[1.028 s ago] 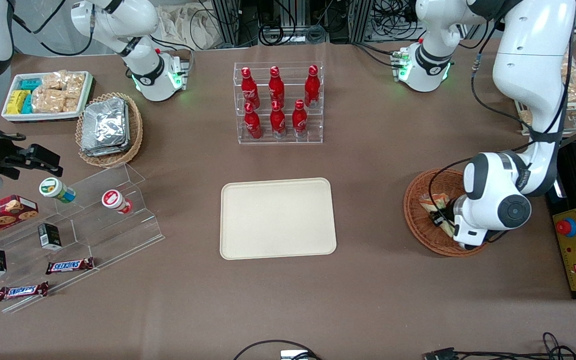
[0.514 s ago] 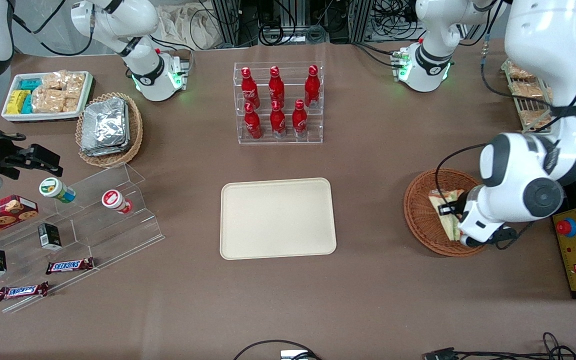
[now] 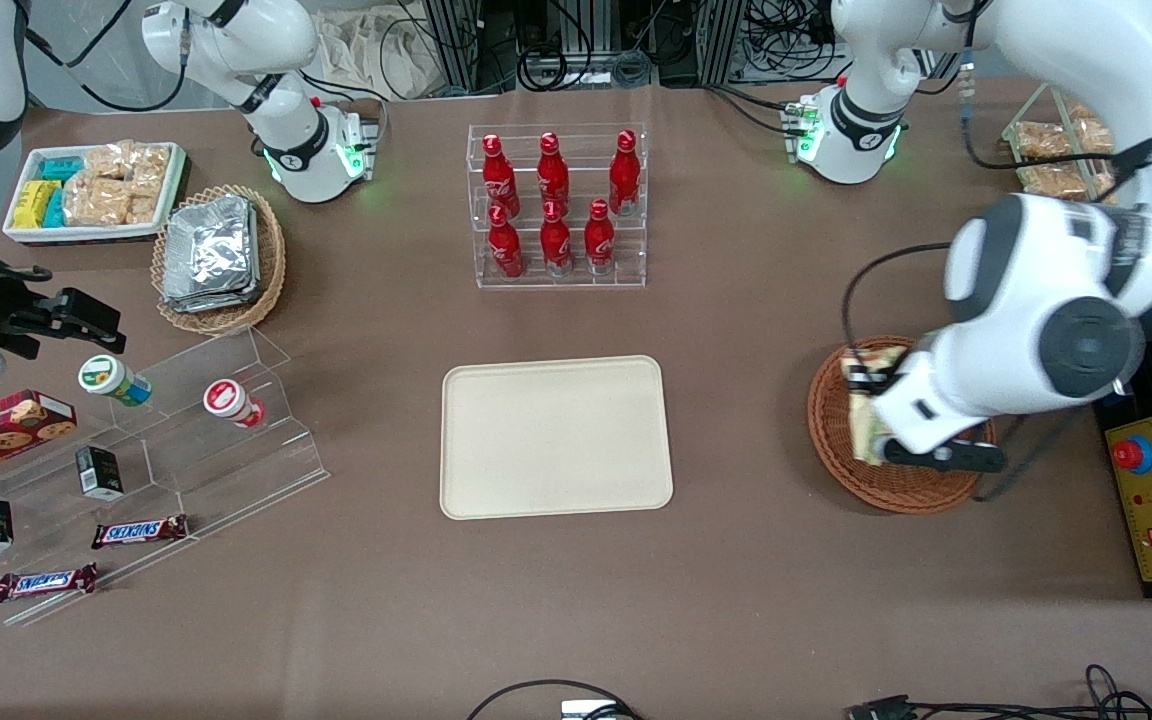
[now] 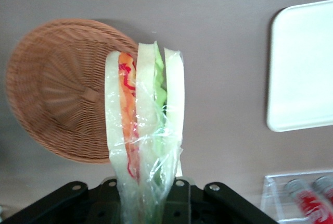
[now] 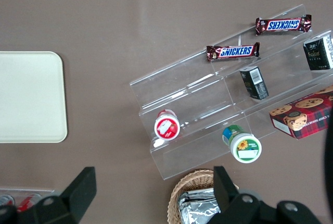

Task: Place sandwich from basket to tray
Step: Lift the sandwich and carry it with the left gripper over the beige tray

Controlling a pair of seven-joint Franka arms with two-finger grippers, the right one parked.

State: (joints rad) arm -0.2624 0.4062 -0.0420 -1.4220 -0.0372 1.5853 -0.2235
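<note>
Front view first: the gripper (image 3: 871,405) of the left arm is now raised above the reddish-brown wicker basket (image 3: 836,440), at the basket's edge nearer the tray, and it carries the wrapped sandwich (image 3: 866,400). One second ago the gripper was low inside the basket; since then the arm has lifted and turned. I judge that the pick is done and the carry toward the cream tray (image 3: 555,437) is beginning. The tray is bare and lies well apart from the basket, toward the parked arm's end of the desk (image 3: 756,600), with only open desk between them. A clear rack of red bottles (image 3: 556,205) stands farther from the camera than the tray, so it should not stand in the way. The snack stand with chocolate bars (image 3: 136,470) is also far from this path.

Left wrist view: the sandwich (image 4: 145,130) hangs between the jaws, which are pressed on its wrapped end. White bread, orange-red and green layers show through the clear film. The basket (image 4: 57,104) appears below it with nothing inside, and a corner of the tray (image 4: 302,67) is visible.

Right wrist view: the tray (image 5: 31,96) is seen again, still without anything on it.
</note>
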